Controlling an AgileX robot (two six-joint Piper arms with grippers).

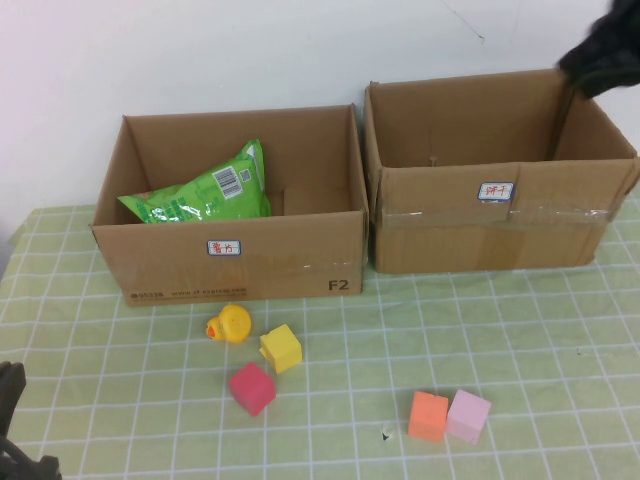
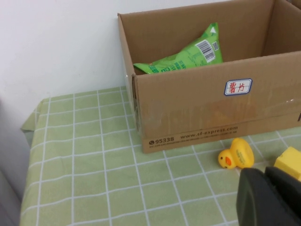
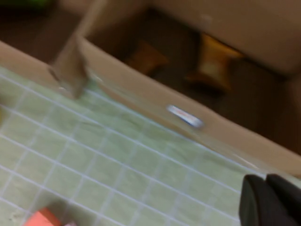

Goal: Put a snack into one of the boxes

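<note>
A green snack bag (image 1: pixel 205 190) lies inside the left cardboard box (image 1: pixel 240 265), leaning toward its back wall; it also shows in the left wrist view (image 2: pixel 186 54). The right cardboard box (image 1: pixel 480 225) stands beside it and holds two orange-yellow snack packs. My left gripper (image 1: pixel 15 430) is raised at the near left corner of the table, shut and empty; in its wrist view (image 2: pixel 265 175) the jaws are together. My right gripper (image 1: pixel 603 55) hovers above the right box's far right corner, shut and empty (image 3: pixel 265 181).
On the green checked cloth in front of the boxes lie a yellow rubber duck (image 1: pixel 230 323), a yellow cube (image 1: pixel 281 347), a red cube (image 1: pixel 251 388), an orange cube (image 1: pixel 428 415) and a pink cube (image 1: pixel 468 415). A white wall is behind the boxes.
</note>
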